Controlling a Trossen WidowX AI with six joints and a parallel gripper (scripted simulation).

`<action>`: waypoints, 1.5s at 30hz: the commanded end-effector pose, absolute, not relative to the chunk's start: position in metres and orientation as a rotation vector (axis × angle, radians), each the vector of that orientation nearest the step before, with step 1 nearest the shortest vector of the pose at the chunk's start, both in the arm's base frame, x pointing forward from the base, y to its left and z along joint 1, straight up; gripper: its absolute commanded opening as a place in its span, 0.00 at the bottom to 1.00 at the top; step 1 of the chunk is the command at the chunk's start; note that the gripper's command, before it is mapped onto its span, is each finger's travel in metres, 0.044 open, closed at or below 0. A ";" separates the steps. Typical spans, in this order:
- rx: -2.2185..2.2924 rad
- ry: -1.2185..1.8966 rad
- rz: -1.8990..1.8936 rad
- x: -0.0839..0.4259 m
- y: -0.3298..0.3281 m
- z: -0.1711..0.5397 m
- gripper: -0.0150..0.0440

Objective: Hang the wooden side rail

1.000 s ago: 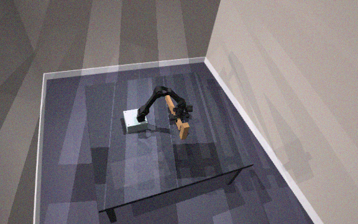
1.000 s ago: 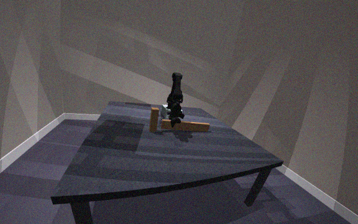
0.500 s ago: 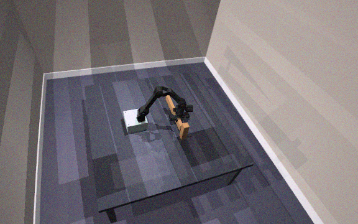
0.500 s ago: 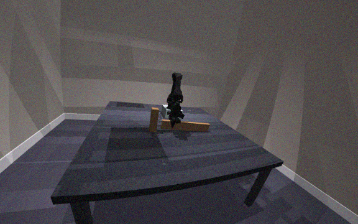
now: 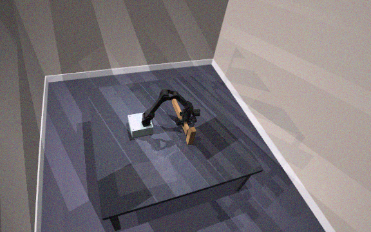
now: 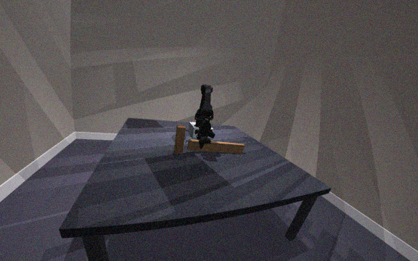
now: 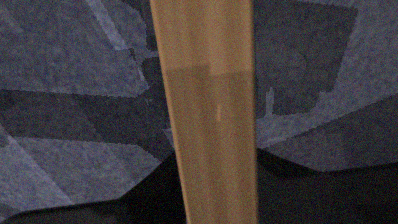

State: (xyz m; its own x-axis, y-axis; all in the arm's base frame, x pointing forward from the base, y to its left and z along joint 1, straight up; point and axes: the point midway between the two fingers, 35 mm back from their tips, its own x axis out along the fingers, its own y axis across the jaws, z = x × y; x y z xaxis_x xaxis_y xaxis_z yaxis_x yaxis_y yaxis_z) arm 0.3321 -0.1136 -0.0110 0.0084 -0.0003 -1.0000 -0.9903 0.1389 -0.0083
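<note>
We have the rail (image 5: 177, 107) (image 6: 227, 147) (image 7: 212, 110) held in the hand (image 5: 185, 120) (image 6: 203, 145), its fingers closed across the rail's narrow width. The relation that matters is along the rail's long axis: from the hand, one stretch runs toward the post (image 5: 190, 136) (image 6: 179, 141), and the longer stretch runs the opposite way, to the far end. In the exterior view the post stands upright just beside the rail's near end, with a narrow gap showing between them, so we judge that the rail is not hung yet. The far end lies low, at or close to the desk (image 6: 194, 214) (image 5: 179, 180); whether it touches we cannot tell. The near end looks slightly higher.

The hooks, the pins and the slot are too small or hidden for us to make out. We take the step in hand to be lining up the hooks with the slot. The next move should go from the hand toward the post, along the rail's own length, then down. If the axis is skewed even a little, one hook could miss its pin or strike the post's face.
</note>
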 end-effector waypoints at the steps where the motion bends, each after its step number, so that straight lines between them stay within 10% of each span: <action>1: -1.122 1.257 1.084 0.336 -0.116 -0.005 0.25; 45: -1.122 1.258 1.084 0.335 -0.121 -0.005 0.25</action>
State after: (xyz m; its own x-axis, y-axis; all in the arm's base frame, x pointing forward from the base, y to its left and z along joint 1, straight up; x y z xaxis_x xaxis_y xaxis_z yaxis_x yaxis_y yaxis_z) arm 0.3313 -0.1188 -0.0108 0.0098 -0.0009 -1.0000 -0.9899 0.1415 -0.0099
